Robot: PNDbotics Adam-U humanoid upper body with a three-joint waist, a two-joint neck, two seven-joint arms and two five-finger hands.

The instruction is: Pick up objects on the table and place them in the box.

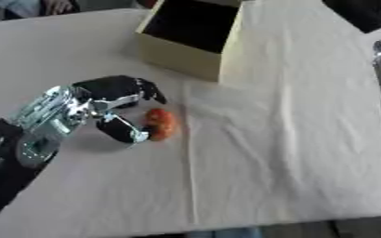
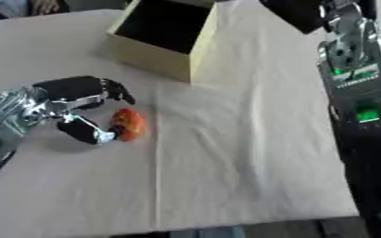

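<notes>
One small orange-red object (image 1: 161, 123), rounded and smooth, lies on the cloth-covered surface (image 1: 291, 153) in the left eye view. The left robot hand (image 1: 121, 109) has its fingers curled above the object and its thumb touching its near end. Beyond stands the box (image 1: 186, 56), pale yellow outside and dark inside; no contents can be made out.

The right eye view adds the right arm (image 2: 356, 93), black with green lights, along the right edge; its robot hand is hidden.
</notes>
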